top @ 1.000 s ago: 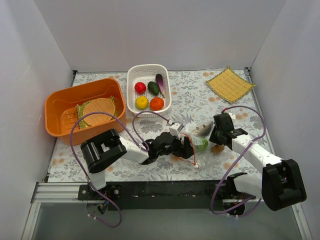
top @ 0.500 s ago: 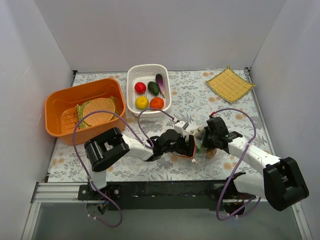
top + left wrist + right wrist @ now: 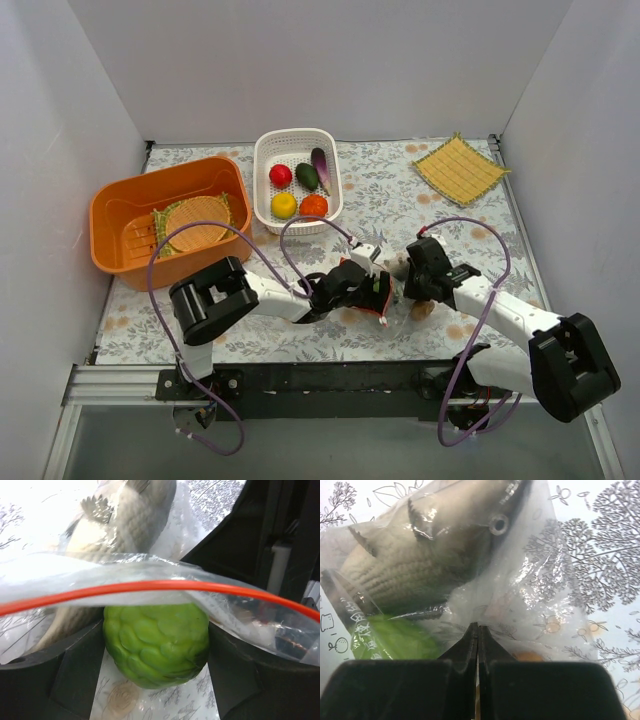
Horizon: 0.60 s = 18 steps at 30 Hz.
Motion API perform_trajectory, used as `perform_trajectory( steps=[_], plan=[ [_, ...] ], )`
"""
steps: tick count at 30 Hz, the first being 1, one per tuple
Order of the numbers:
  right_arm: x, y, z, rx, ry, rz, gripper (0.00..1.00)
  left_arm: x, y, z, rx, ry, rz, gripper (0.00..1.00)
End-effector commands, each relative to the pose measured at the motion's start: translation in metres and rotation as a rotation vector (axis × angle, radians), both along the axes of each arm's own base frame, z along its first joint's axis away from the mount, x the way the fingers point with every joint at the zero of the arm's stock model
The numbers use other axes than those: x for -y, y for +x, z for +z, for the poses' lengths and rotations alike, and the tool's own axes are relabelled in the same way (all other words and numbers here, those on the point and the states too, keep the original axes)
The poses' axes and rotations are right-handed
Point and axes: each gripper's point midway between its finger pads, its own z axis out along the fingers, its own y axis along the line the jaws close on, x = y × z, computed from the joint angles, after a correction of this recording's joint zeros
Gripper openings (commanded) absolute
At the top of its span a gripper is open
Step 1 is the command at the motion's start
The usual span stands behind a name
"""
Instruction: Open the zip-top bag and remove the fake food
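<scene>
The clear zip-top bag (image 3: 530,590) lies between my two grippers, its orange-red zipper strip (image 3: 150,586) stretched across the left wrist view. My left gripper (image 3: 156,650) reaches under the strip, one finger on each side of a light green bumpy fake fruit (image 3: 155,635), and presses on it. A grey-brown toy fish (image 3: 125,525) lies behind it in the bag. My right gripper (image 3: 478,627) is shut on a fold of the bag's plastic beside the fish (image 3: 420,565). In the top view the left gripper (image 3: 380,290) and right gripper (image 3: 403,285) almost meet.
A white basket (image 3: 265,180) at the back holds red, dark green, purple, yellow and orange fake food. An orange bin (image 3: 110,215) at the left holds a round woven mat. A square yellow mat (image 3: 460,168) lies far right. A small brownish piece (image 3: 423,309) lies beside the right arm.
My right gripper has moved left toward the left gripper. The bag is now bunched between them and its zipper strip no longer hangs spread out toward the front.
</scene>
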Motion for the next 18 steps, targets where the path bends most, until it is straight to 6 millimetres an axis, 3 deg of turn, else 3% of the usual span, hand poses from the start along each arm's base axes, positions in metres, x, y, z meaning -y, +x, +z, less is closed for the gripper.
perform_trajectory(
  steps=[1,8,14,18],
  plan=[
    [0.016,0.009,0.017,0.062,-0.040,-0.091,0.01,-0.022,0.004,0.018,0.044,0.032,0.052,0.38],
    [0.033,0.015,0.023,0.097,-0.057,-0.170,0.01,-0.051,-0.002,0.031,0.039,0.030,0.108,0.38],
    [0.036,0.018,0.025,0.109,-0.045,-0.187,0.01,-0.080,0.001,0.043,0.034,0.054,0.183,0.38],
    [0.039,0.021,0.029,0.117,-0.039,-0.198,0.01,-0.112,0.009,0.051,0.026,0.105,0.273,0.38]
  ],
)
